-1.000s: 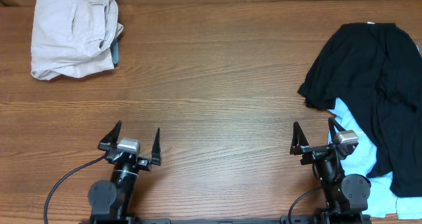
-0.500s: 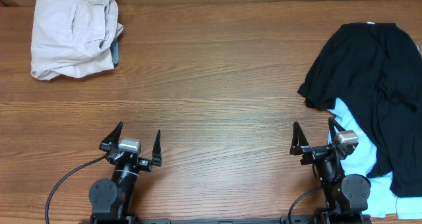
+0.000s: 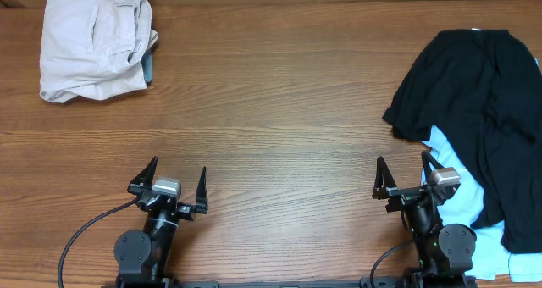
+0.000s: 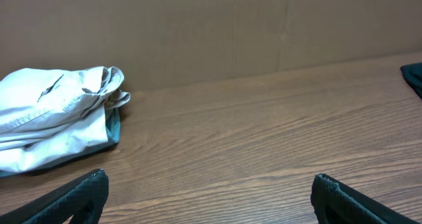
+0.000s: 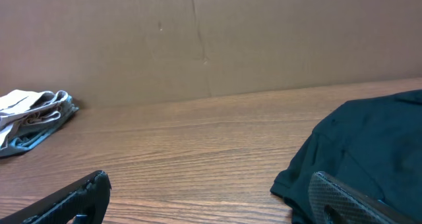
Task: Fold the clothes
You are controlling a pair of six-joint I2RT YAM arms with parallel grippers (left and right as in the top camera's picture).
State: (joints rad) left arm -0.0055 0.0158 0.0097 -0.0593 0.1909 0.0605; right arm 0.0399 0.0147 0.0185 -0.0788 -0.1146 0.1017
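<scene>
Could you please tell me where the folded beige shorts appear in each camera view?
Overhead: beige shorts, top left corner.
Left wrist: beige shorts, left edge, mid-height.
Right wrist: beige shorts, far left, small.
Shared landmark: black garment, at the right in all three.

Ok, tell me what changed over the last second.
Nothing visibly changed. The left tool and right tool stay open and empty, the shorts lie at far left, and the black garment lies over the blue cloth at right.
</scene>
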